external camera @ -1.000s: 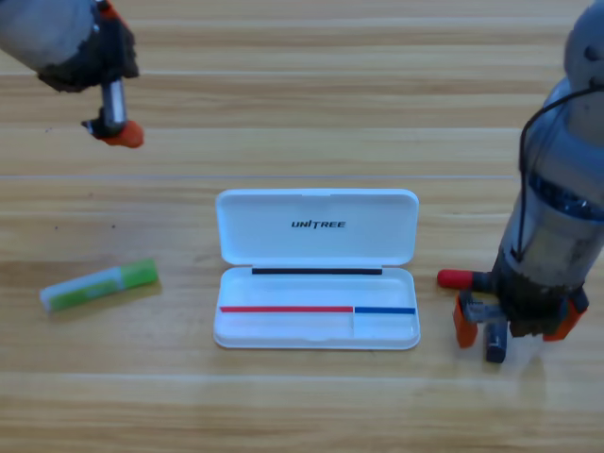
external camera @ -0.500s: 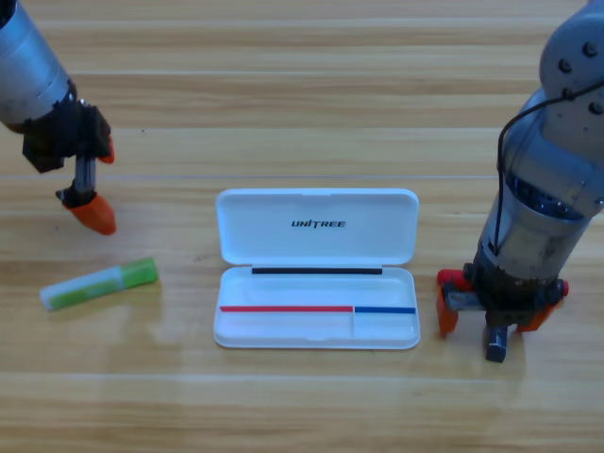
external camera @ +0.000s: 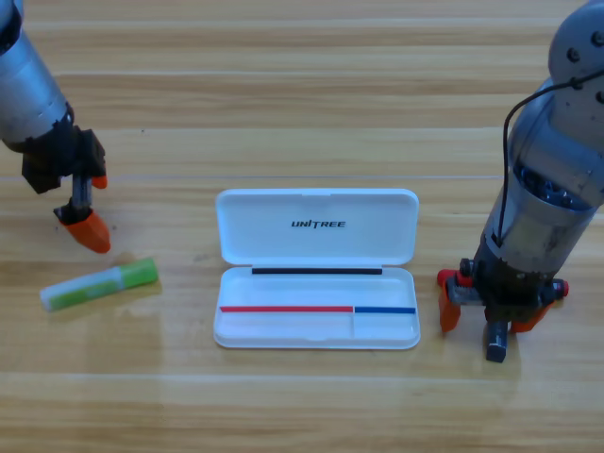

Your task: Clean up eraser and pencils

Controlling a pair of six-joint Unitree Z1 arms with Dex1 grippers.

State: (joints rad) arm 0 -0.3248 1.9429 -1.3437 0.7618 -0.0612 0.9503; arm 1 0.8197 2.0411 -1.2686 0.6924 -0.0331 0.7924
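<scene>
Case (external camera: 316, 226): lid open, centre, ready to receive.
Left gripper (external camera: 83, 203): spread apart, just far of green pencil (external camera: 99, 284), lining up grab.
Right gripper (external camera: 491, 316): over eraser (external camera: 496, 351), right of case; grip state can't tell.

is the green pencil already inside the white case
No, the green pencil lies on the table left of the open white case, apart from it.

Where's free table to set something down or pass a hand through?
Free: the wide strip above the open white case, between the two arms, and the strip along the bottom edge. Crowded: right of the case, where the right gripper works low; and left, between the left gripper and the green pencil.
</scene>
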